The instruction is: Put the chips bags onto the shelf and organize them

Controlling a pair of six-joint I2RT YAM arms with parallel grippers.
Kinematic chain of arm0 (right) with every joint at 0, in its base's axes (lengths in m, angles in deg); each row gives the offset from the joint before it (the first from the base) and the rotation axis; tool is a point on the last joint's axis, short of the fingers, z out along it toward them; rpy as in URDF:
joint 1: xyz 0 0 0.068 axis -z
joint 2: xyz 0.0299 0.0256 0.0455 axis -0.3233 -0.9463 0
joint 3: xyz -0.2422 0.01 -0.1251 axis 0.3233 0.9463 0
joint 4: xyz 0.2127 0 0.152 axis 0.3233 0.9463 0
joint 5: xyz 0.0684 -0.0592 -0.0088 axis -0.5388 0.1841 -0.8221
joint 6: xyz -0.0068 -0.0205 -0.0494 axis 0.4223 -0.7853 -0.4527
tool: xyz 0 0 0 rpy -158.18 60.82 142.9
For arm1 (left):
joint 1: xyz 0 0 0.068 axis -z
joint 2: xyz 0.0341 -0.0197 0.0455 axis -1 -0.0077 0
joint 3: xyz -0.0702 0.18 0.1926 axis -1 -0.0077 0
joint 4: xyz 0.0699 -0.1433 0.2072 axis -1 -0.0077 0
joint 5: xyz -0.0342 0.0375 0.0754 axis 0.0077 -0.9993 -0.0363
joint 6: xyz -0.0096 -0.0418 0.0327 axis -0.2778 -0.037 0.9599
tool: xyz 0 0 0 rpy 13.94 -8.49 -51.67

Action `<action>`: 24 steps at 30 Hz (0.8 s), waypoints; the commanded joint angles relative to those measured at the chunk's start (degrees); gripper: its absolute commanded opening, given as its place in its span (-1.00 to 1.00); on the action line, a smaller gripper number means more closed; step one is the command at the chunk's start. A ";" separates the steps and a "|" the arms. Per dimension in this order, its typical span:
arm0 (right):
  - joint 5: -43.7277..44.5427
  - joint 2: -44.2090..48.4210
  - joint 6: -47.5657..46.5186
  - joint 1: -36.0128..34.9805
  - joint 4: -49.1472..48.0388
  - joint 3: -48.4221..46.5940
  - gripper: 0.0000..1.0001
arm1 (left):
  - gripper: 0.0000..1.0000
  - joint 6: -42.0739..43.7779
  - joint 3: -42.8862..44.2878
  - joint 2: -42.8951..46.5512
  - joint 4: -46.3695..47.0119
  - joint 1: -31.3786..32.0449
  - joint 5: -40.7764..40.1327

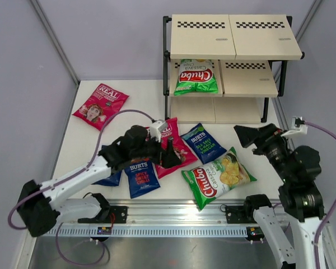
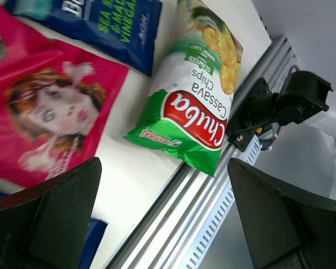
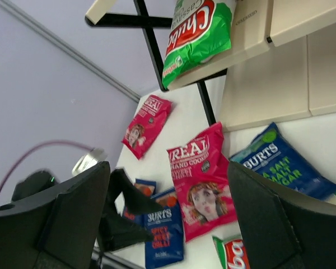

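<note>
The shelf (image 1: 235, 36) stands at the back right with one green Chuba bag (image 1: 196, 77) on its middle board. On the table lie a pink REAL bag (image 1: 101, 105) at the left, a second REAL bag (image 1: 179, 151), three blue BURTS bags (image 1: 204, 142) (image 1: 142, 176) (image 1: 109, 178), and a second Chuba bag (image 1: 218, 176). My left gripper (image 1: 167, 152) is open and empty well above the middle REAL bag (image 2: 45, 112). My right gripper (image 1: 247, 136) is open and empty, raised at the right. The right wrist view shows the REAL bag (image 3: 201, 185) and the shelved Chuba bag (image 3: 196, 36).
An aluminium rail (image 1: 173, 216) runs along the table's near edge, close to the table Chuba bag (image 2: 193, 106). Purple walls close in the left and right sides. The shelf's black posts (image 1: 167, 67) stand just behind the middle bags.
</note>
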 commanded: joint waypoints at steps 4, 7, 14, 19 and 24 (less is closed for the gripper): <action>-6.26 6.34 -15.03 0.24 26.68 -9.03 0.87 | 0.98 5.95 16.35 -19.64 2.50 8.85 -1.41; -13.64 7.13 -17.14 0.24 30.04 -10.88 0.86 | 0.98 8.15 20.24 -27.18 0.92 10.61 0.27; -24.36 10.03 -19.87 0.24 30.58 -12.82 0.86 | 0.98 15.01 34.03 -41.44 -6.73 11.58 5.45; -29.74 11.52 -20.14 0.23 30.14 -12.73 0.86 | 0.98 17.04 38.53 -48.91 -9.72 11.75 8.00; -31.14 12.49 -20.75 0.24 31.19 -12.99 0.89 | 0.98 16.07 38.88 -54.27 -6.83 13.24 12.66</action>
